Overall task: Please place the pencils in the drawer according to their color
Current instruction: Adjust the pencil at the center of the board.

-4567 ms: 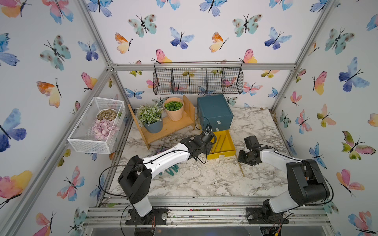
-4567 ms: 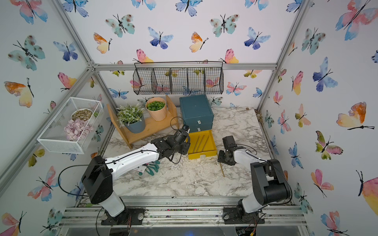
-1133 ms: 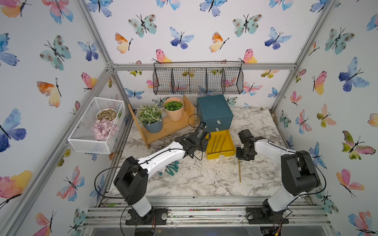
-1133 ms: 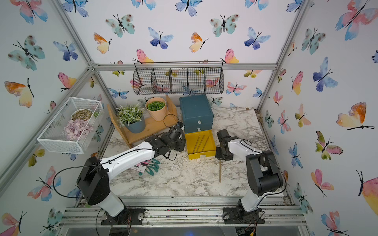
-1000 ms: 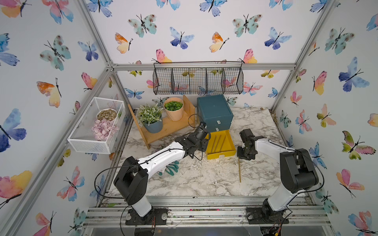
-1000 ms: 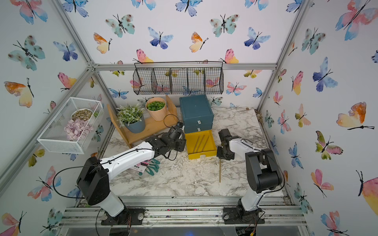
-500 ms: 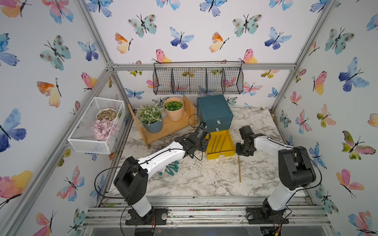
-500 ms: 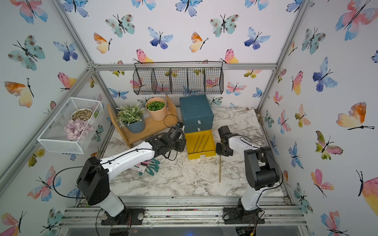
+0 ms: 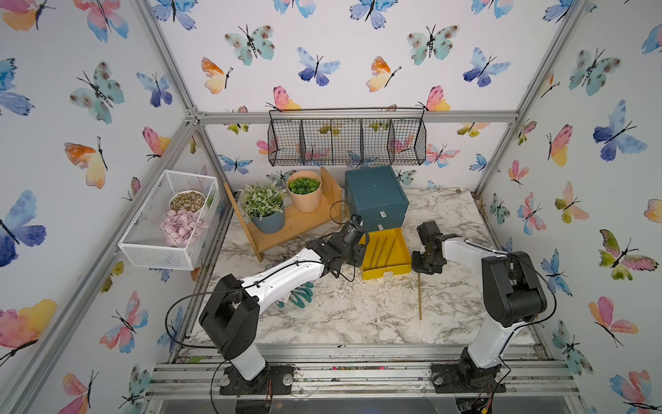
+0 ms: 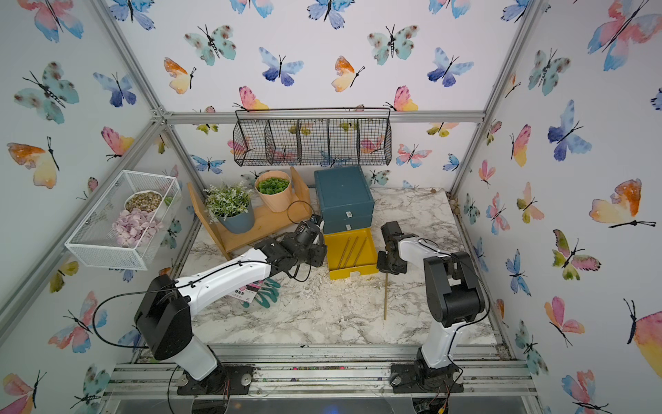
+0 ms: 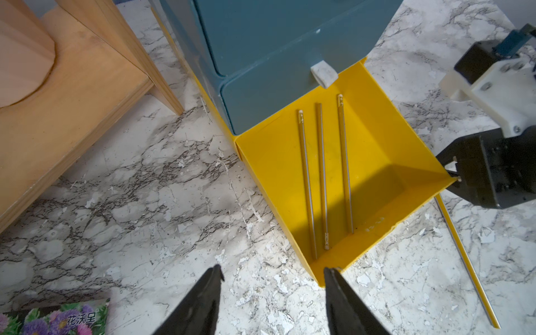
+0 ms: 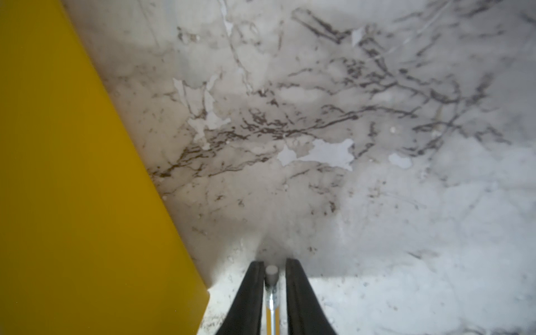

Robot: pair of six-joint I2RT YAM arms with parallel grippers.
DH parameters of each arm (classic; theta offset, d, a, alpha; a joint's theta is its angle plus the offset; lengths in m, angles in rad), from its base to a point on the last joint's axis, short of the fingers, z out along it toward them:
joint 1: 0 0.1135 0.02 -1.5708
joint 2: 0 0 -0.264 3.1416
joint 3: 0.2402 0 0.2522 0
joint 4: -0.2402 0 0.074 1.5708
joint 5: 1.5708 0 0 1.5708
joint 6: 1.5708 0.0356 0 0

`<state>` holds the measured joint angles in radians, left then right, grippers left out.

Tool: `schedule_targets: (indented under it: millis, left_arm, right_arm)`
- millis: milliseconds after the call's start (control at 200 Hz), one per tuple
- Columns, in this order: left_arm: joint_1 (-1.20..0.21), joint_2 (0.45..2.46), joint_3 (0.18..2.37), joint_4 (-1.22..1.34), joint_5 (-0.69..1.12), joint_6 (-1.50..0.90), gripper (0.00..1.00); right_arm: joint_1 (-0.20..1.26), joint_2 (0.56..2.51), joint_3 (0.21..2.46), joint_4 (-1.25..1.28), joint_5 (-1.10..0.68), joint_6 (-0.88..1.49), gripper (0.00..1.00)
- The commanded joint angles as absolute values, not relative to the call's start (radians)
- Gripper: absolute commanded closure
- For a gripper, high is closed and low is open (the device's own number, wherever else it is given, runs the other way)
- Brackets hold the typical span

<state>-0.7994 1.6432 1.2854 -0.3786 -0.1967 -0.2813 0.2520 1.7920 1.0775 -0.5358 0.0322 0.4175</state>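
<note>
Plants sit on the wooden shelf (image 9: 297, 225) over on the left, and a seed packet (image 11: 55, 319) lies on the bench (image 9: 340, 315) under your left arm. Your left gripper (image 11: 272, 272) hangs just off the front corner of the yellow drawer (image 9: 387, 271), jaws spread wide with nothing in them. That drawer's the bottom one of the teal chest (image 9: 376, 193) and it's pulled out; the two teal ones above are pushed in. Three gold pencils (image 11: 322, 174) lie side by side in it. Just right of the drawer, your right gripper (image 12: 271, 261) is down at the bench, jaws pinched in close around the eraser end of a fourth gold pencil (image 9: 419, 297). Can't tell if they're actually clamping it. The rest of that pencil lies flat on the bench.
</note>
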Motion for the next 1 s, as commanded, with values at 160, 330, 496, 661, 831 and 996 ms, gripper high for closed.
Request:
schedule_targets:
  millis: [160, 330, 496, 661, 831, 996]
  left_arm:
    - [-0.797, 1.631, 1.275, -0.385, -0.135, -0.280, 0.39]
    - [-0.811, 1.626, 1.267, -0.374, -0.102, -0.253, 0.39]
    - [-0.840, 1.624, 1.261, -0.367, -0.082, -0.218, 0.39]
    - [-0.861, 1.631, 1.263, -0.364, -0.054, -0.193, 0.39]
    - [-0.911, 1.615, 1.242, -0.323, -0.017, -0.140, 0.39]
    - [-0.981, 1.619, 1.208, -0.291, -0.019, -0.122, 0.39]
  right_arm:
    - [0.209, 1.733, 0.962, -0.556, 0.010, 0.447, 0.85]
    - [0.201, 1.660, 0.861, -0.516, -0.041, 0.511, 0.93]
    - [0.195, 1.590, 0.757, -0.430, -0.119, 0.625, 0.98]
    - [0.195, 1.518, 0.628, -0.270, -0.214, 0.832, 0.98]
    - [0.195, 1.440, 0.480, -0.118, -0.275, 1.062, 0.98]
    - [0.212, 1.355, 0.383, -0.039, -0.304, 1.226, 0.98]
